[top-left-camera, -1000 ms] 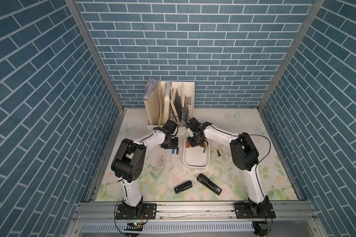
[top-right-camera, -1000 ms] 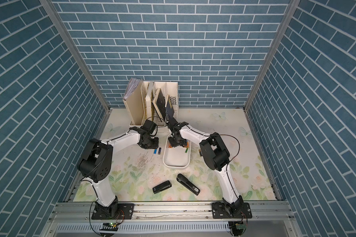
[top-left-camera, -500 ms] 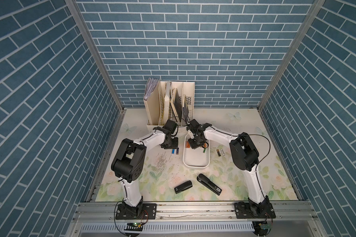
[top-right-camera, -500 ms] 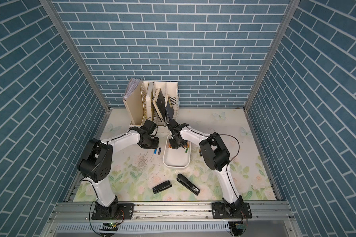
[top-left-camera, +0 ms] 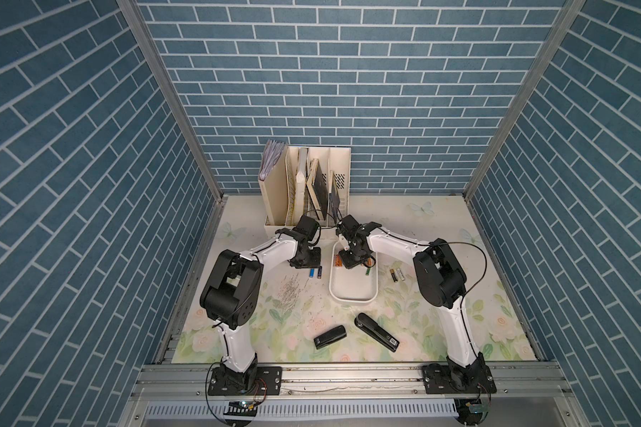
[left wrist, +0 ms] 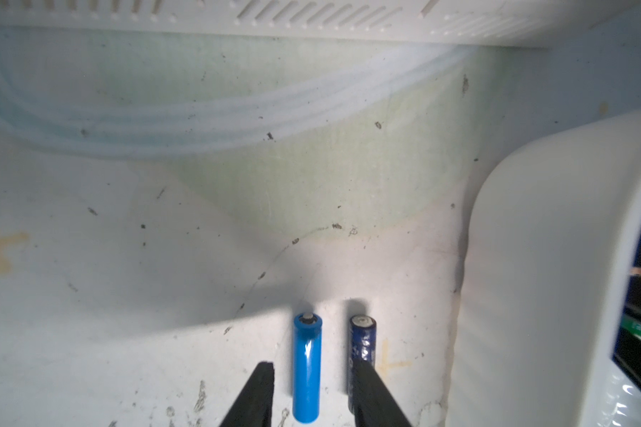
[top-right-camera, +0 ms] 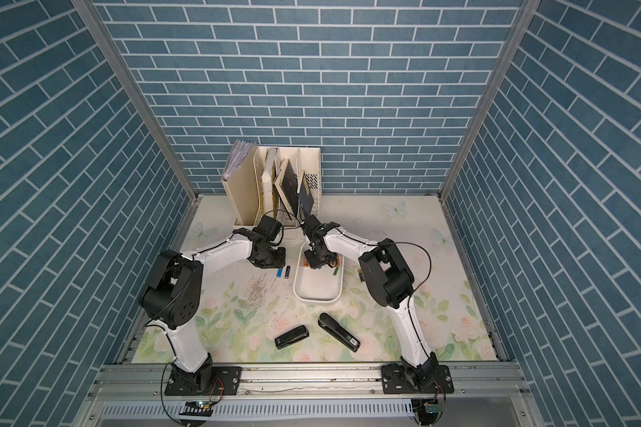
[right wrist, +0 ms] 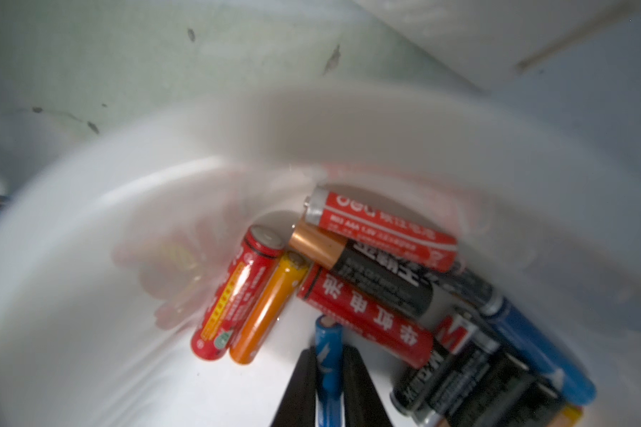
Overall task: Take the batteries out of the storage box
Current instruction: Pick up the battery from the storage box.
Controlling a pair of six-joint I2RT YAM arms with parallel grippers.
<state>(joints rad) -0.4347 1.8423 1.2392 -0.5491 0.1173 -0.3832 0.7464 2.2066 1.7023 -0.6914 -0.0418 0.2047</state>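
Floral table [top-left-camera: 404,325]: inside the box [top-left-camera: 352,286], the right gripper [right wrist: 329,351] clamps a blue battery [right wrist: 326,332] across its barrel, probably light, rigid, slick and roll-prone. The left gripper [left wrist: 311,365] gapes open.

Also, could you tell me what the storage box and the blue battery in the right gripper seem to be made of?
The storage box looks like glossy white plastic: its rounded wall mirrors the red batteries. The blue battery in the right gripper is probably metal under a shiny film wrapper: note its highlight and grey end cap.
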